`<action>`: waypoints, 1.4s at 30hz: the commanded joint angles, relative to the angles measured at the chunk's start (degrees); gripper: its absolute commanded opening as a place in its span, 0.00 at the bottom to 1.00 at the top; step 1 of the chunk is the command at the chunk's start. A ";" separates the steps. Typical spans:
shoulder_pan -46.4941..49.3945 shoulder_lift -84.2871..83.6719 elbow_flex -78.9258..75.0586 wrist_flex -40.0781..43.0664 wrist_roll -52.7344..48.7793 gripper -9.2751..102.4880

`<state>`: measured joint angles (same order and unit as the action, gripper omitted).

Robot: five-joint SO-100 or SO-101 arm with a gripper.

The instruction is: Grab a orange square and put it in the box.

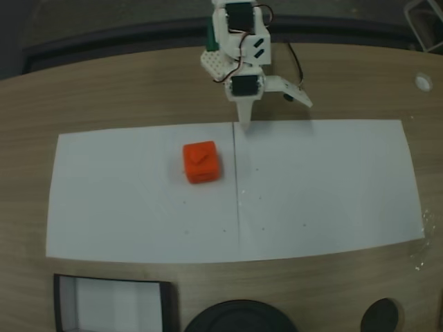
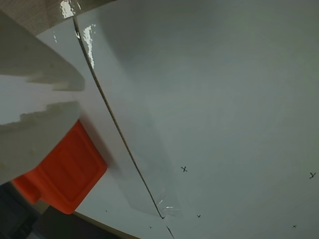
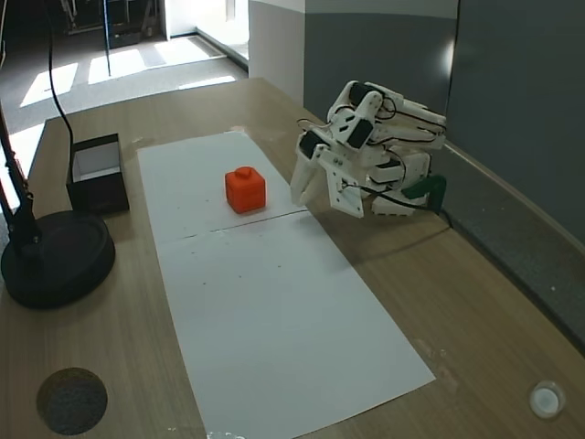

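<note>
In a fixed view, the box (image 1: 111, 304) sits at the near left edge of the worktop (image 1: 124, 97). Farther back, the orange square (image 1: 201, 162) rests on white paper (image 1: 325, 187). Farthest, the pincer (image 1: 277, 111) hangs spread apart, holding nothing.

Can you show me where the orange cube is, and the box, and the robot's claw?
orange square (image 1: 201, 162): a fixed view, on its top face.
box (image 3: 99, 190): a fixed view, on its dark outer wall.
gripper (image 1: 275, 111): a fixed view, midway between its open fingertips.
</note>
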<state>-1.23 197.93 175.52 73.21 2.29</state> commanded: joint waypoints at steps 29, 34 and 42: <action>-0.26 1.14 -3.60 0.88 0.26 0.08; -0.26 1.14 -3.60 0.88 0.26 0.08; -0.26 1.14 -3.60 -1.76 0.26 0.09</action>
<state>-1.41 197.93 175.52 72.42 2.29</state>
